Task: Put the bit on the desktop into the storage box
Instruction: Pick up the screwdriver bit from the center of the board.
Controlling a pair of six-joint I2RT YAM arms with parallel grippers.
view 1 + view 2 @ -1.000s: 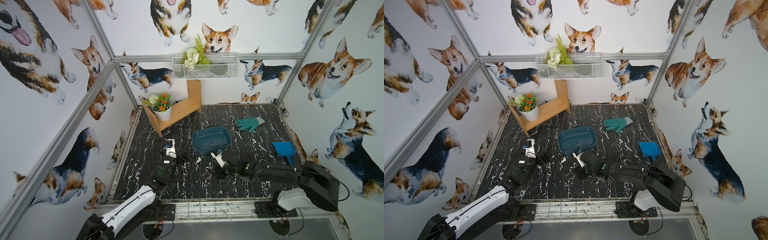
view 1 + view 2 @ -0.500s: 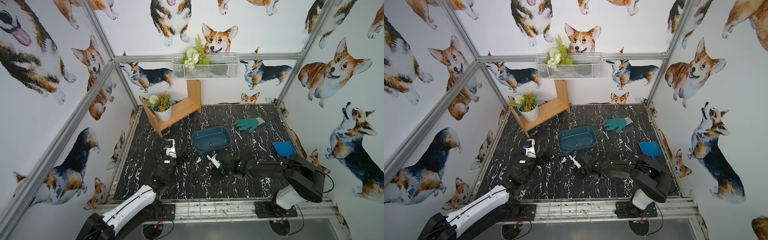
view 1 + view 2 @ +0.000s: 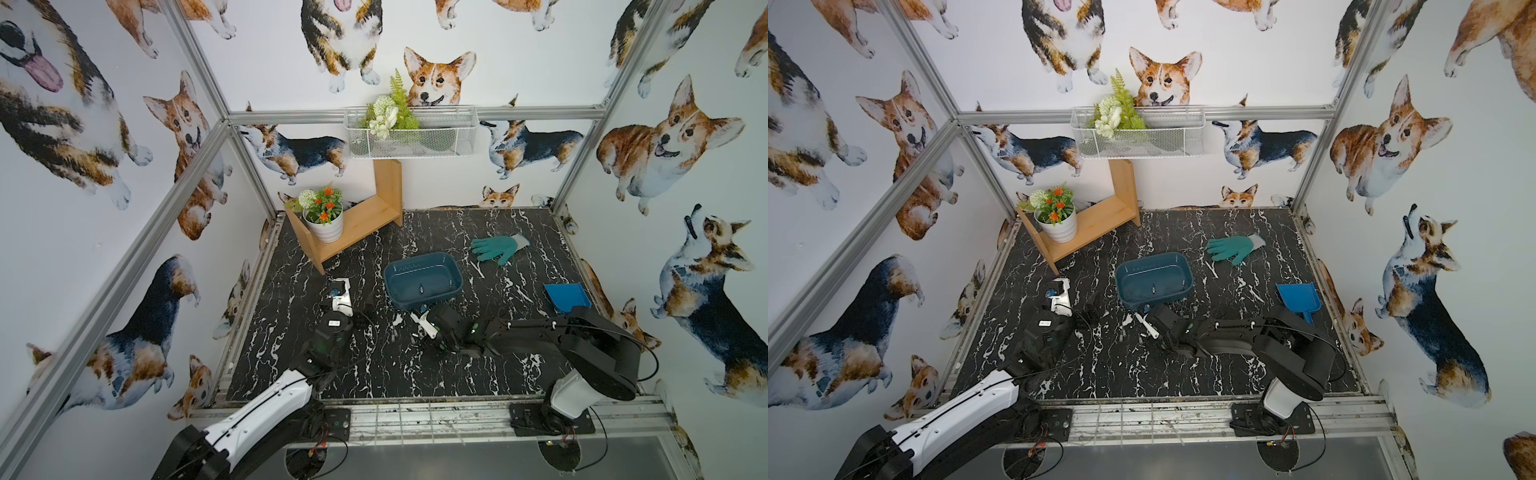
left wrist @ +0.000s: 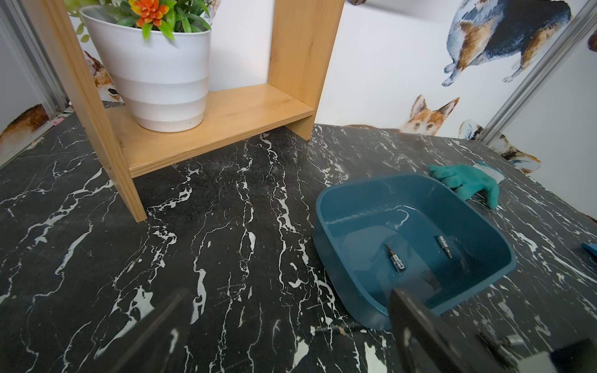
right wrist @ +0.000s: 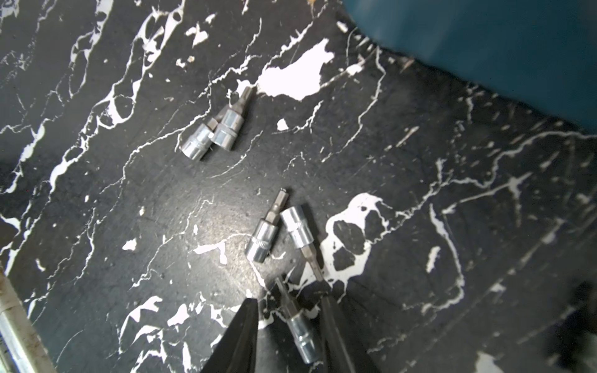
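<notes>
The dark teal box point(image 3: 440, 278) sits upright at mid-frame in both top views, on the black, white-veined desktop point(image 3: 395, 374). Two silver bits point(image 4: 394, 258) lie flat inside it. Five more lie loose on the desktop just below the box.

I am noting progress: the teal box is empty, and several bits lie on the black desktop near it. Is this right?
Not quite. The teal box is not empty: the left wrist view shows two bits inside it. Several bits do lie on the black desktop near it.
</notes>
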